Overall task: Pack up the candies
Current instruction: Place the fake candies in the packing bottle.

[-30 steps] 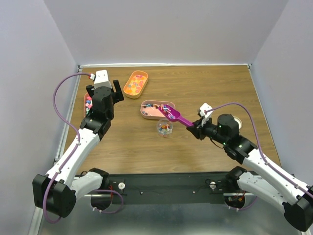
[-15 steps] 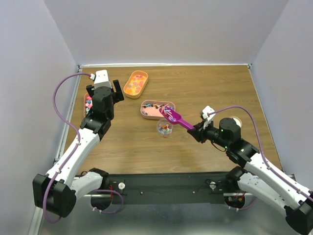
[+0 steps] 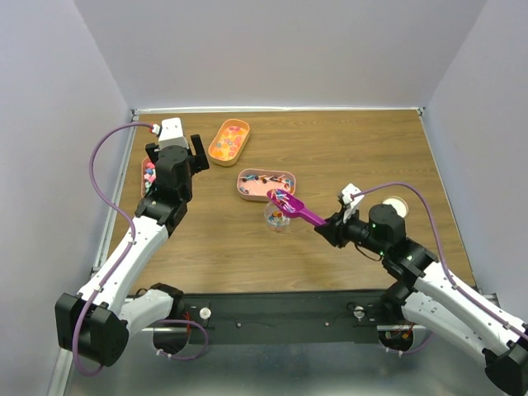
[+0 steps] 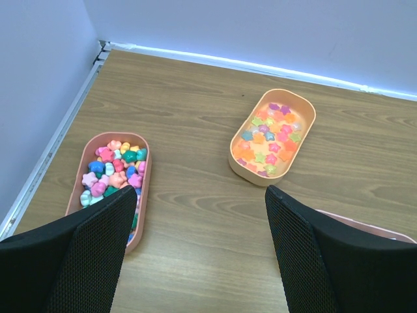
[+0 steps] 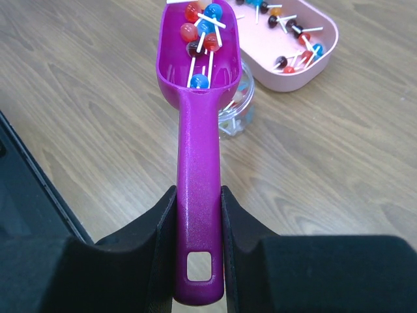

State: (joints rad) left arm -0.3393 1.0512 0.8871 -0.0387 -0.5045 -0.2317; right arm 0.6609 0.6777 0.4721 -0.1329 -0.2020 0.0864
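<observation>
My right gripper [image 3: 328, 224] [image 5: 199, 202] is shut on the handle of a magenta scoop [image 3: 293, 208] [image 5: 199, 150]. The scoop's bowl holds several candies [image 5: 201, 29], small red, blue and dark balls on white sticks. It hovers over a small clear jar [image 3: 276, 219] [image 5: 238, 107] that has a few candies inside. More candies lie in the pink tray [image 3: 240, 186] [image 5: 326, 45] just behind the jar. My left gripper [image 3: 175, 153] [image 4: 201, 195] is open above bare wood at the far left, holding nothing.
A pink tray [image 4: 144, 189] [image 3: 145, 169] of chunky multicoloured sweets lies under the left arm by the table's left edge. An orange tray [image 4: 313, 117] [image 3: 244, 125] of star sweets sits at the back. A round white disc [image 3: 399, 203] lies behind the right arm.
The right arm has drawn back toward the near edge, carrying the loaded scoop from over the pink tray to over the jar. The left arm has not moved.
</observation>
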